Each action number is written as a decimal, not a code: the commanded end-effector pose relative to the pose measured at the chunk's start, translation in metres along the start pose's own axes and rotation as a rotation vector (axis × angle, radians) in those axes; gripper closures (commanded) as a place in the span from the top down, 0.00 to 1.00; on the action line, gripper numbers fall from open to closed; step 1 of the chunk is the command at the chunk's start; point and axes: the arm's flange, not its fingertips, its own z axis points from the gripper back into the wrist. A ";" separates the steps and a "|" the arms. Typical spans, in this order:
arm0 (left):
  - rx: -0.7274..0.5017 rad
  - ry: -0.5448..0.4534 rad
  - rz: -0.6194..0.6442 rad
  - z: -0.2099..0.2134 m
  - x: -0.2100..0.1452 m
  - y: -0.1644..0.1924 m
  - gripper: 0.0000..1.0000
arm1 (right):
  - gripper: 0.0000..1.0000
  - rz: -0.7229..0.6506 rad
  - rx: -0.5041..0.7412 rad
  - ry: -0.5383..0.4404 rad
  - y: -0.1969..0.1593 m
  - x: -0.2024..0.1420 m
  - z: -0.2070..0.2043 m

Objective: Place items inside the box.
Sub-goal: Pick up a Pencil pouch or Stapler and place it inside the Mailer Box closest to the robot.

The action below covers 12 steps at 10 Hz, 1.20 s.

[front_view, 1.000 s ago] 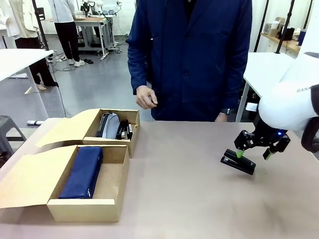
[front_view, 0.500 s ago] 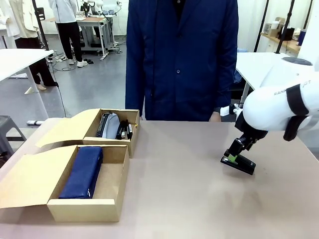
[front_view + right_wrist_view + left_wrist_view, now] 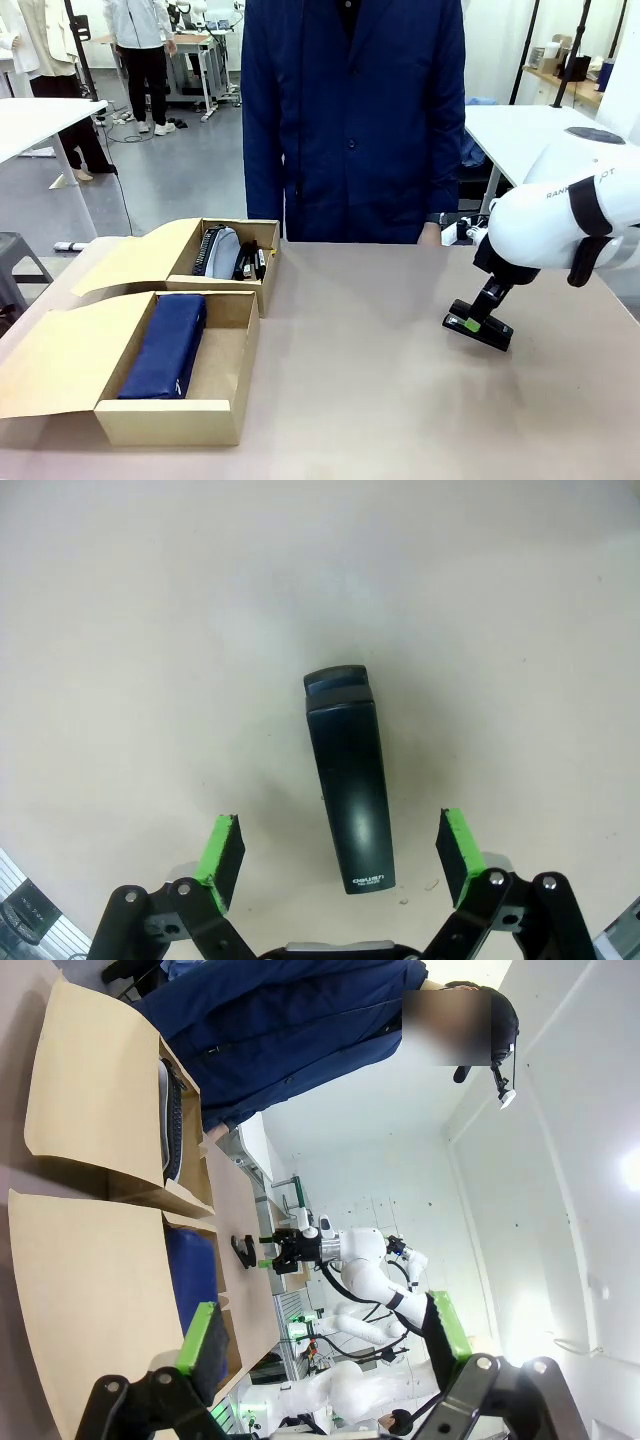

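Well right of the near cardboard box [image 3: 172,420], a black stapler [image 3: 345,770] lies flat on the table [image 3: 380,410] between the wide-spread pads [image 3: 226,852] of the right gripper [image 3: 342,845], ungrasped. Inside that box rests a navy zip pouch [image 3: 165,345]. Left gripper [image 3: 325,1345]: fingers apart, empty.

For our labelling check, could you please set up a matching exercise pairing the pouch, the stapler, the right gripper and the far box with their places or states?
1 navy pouch
2 black stapler
3 right gripper
4 far box

A open, over the stapler
B inside the near box
C on the table, at the robot's right
D holding several dark items

Pairs: 1-B, 2-C, 3-A, 4-D
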 end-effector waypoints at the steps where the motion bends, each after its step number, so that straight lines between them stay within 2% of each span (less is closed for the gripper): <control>1: -0.009 0.010 -0.023 0.001 -0.002 -0.001 1.00 | 1.00 0.019 0.053 -0.007 -0.012 0.007 -0.008; 4: -0.009 0.010 -0.023 0.001 -0.002 -0.001 1.00 | 1.00 0.043 0.104 0.078 -0.027 0.012 -0.038; 6: -0.009 0.010 -0.023 0.001 -0.002 -0.001 1.00 | 1.00 0.053 0.123 0.093 -0.027 0.009 -0.040; 7: -0.009 0.010 -0.023 0.001 -0.002 -0.001 1.00 | 0.44 0.037 0.122 0.118 -0.028 0.008 -0.040; 8: -0.009 0.010 -0.023 0.001 -0.002 -0.001 1.00 | 0.44 0.043 0.121 0.128 -0.028 0.007 -0.041; 9: -0.009 0.010 -0.023 0.001 -0.002 -0.001 1.00 | 0.00 0.044 0.118 0.141 -0.027 0.008 -0.042; 10: -0.009 0.010 -0.023 0.001 -0.002 -0.001 1.00 | 0.39 0.047 0.116 0.148 -0.027 0.008 -0.043; 11: -0.009 0.010 -0.023 0.001 -0.002 -0.001 1.00 | 0.00 0.048 0.116 0.147 -0.027 0.009 -0.043; 12: -0.009 0.010 -0.023 0.001 -0.002 -0.001 1.00 | 0.00 0.047 0.111 0.154 -0.027 0.009 -0.043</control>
